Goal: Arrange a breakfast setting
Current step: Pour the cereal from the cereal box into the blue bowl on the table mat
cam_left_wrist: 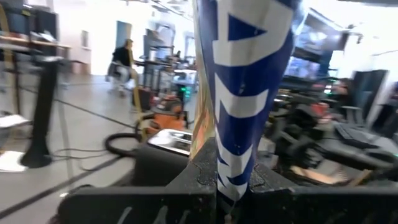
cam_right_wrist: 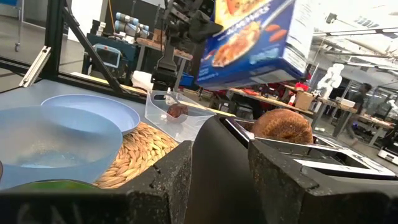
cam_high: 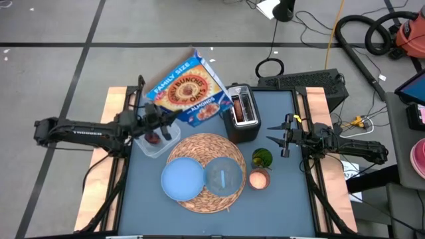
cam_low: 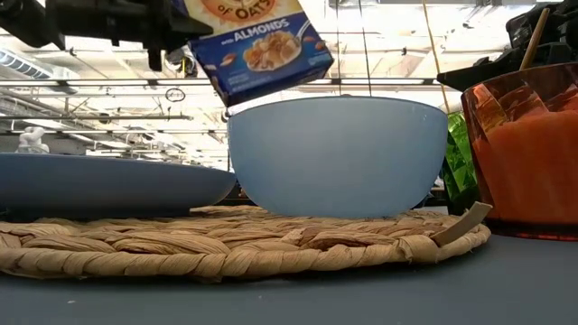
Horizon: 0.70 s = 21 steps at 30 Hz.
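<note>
Nearest the front edge of the blue-grey table (cam_high: 282,199), a round woven straw mat (cam_high: 202,199) carries a light-blue plate (cam_high: 182,180) on its left half and a light-blue bowl (cam_high: 224,176) on its right. The bowl looks empty; no cereal shows in it. Just off the mat's right rim stands an orange-pink cup (cam_high: 259,178), with a small green item (cam_high: 262,158) behind it.

Farther back, near the table's middle, a black-and-silver toaster (cam_high: 242,113) holds a brown ring-shaped bagel (cam_right_wrist: 282,126) in its slot. Toward the left edge sits a clear square plastic tub (cam_high: 155,141) with a small dark-red fruit (cam_high: 153,137) inside.

The left gripper (cam_high: 158,119), above the tub, is clenched on the left side edge of a blue family-size cereal box (cam_high: 190,87), held high and tilted over the table's back left. The right gripper (cam_high: 288,137) hangs just right of the toaster, its fingers partly apart and holding nothing.

The step in hand appears to be filling the bowl. Next, the box likely needs carrying forward over the bowl and tipping with its opening downward; whether the top is open cannot be told.
</note>
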Motion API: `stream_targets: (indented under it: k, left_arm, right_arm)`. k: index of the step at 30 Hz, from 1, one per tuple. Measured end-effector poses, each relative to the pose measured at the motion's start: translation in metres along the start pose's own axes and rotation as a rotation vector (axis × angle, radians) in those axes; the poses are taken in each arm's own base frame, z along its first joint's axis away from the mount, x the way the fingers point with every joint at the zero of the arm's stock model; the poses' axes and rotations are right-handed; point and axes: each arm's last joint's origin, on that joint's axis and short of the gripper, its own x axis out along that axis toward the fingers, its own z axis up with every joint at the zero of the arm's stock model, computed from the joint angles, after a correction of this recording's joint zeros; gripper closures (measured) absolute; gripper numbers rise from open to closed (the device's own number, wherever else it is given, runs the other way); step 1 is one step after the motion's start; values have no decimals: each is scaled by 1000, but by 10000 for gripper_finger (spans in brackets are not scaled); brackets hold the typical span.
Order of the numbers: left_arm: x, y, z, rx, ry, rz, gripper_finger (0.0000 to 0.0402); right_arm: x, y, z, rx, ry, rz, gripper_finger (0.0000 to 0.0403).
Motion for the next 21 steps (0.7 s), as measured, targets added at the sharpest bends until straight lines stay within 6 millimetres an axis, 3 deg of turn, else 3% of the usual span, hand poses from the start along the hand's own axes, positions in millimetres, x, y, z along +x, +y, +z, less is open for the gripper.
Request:
stream_targets:
  k: [16,21]
  left_arm:
    - [-10,-32,2,-76,-16,-217,399]
    - [-14,-40,1,-101,2,-315,399]
  right_arm:
    - [0,0,0,14,-3,0,252]
    - [0,0,1,290,-7,2,252]
